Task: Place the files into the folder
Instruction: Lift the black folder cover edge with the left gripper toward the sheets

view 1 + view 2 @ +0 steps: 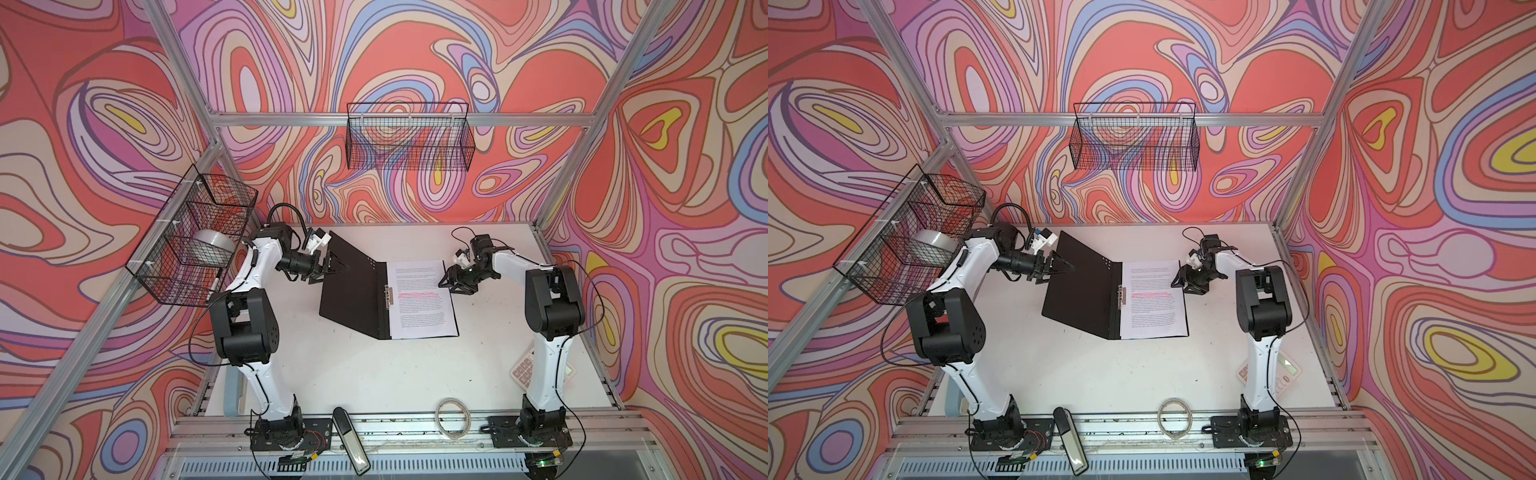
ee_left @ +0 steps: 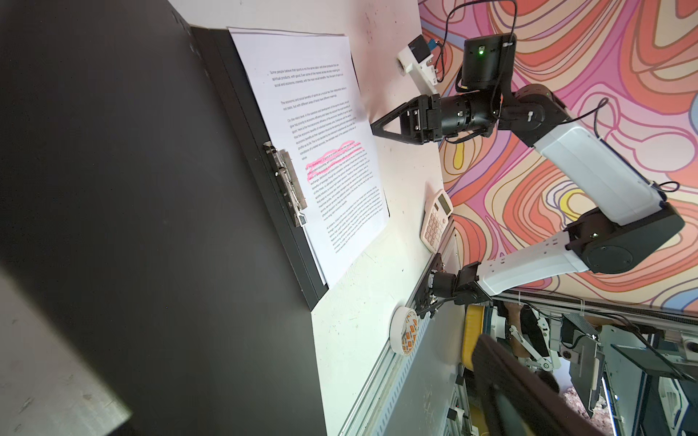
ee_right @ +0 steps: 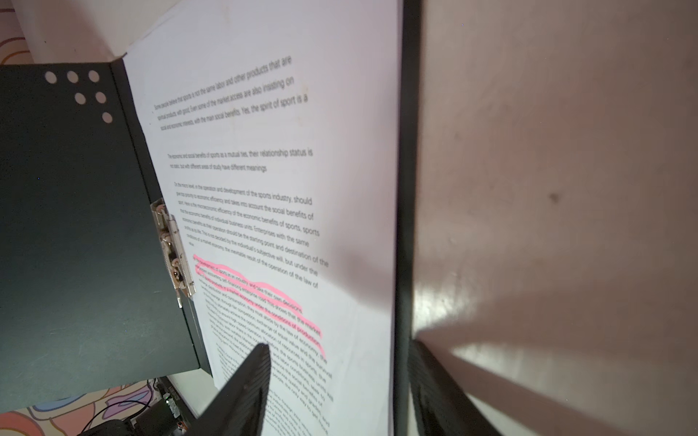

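The folder (image 1: pixel 353 286) lies open on the white table in both top views. Its black left cover (image 1: pixel 1079 286) stands tilted up, and a metal clip (image 1: pixel 389 297) sits at the spine. The files (image 1: pixel 422 299), white sheets with a pink highlighted line, rest on its right half (image 2: pixel 325 151). My left gripper (image 1: pixel 338 266) is at the raised cover's far left edge, open; one finger (image 2: pixel 528 392) stands well clear of the cover (image 2: pixel 132 188). My right gripper (image 1: pixel 445 283) is open astride the folder's right edge (image 3: pixel 338 351), one finger over the files (image 3: pixel 264 188), the other over the table.
A calculator (image 1: pixel 523 368) lies at the table's right side, partly behind the right arm. A tape ring (image 1: pixel 453 417) and a black and silver object (image 1: pixel 351 440) sit on the front rail. Wire baskets hang on the back wall (image 1: pixel 409 137) and left wall (image 1: pixel 195 237).
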`<state>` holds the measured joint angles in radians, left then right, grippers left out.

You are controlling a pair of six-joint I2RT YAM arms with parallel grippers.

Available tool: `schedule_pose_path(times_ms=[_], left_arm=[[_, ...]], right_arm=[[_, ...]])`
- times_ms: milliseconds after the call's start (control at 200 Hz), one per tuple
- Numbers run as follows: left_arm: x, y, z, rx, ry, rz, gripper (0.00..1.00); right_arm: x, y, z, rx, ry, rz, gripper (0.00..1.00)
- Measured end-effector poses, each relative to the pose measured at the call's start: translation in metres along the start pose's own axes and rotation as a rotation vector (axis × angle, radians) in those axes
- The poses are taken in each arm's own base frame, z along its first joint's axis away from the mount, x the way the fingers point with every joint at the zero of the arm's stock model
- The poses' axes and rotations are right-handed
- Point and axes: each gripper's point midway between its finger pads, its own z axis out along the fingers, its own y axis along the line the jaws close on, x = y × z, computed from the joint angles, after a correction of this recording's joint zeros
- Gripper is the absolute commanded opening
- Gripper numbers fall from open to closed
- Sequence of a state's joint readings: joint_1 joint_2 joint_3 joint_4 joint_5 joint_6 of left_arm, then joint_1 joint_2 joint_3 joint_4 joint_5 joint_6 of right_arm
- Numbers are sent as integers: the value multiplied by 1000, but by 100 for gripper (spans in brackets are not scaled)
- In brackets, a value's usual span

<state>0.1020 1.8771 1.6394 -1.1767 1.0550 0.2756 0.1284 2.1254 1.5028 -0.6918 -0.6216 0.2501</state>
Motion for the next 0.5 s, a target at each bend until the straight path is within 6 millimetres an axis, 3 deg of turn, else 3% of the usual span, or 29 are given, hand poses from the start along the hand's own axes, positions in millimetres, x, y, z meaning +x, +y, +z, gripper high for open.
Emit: schedule_pose_path(times_ms=[501], left_arm=[[6, -34, 29, 31, 70, 34, 99]], right_arm=[[19, 42, 29, -66, 47, -38, 62]])
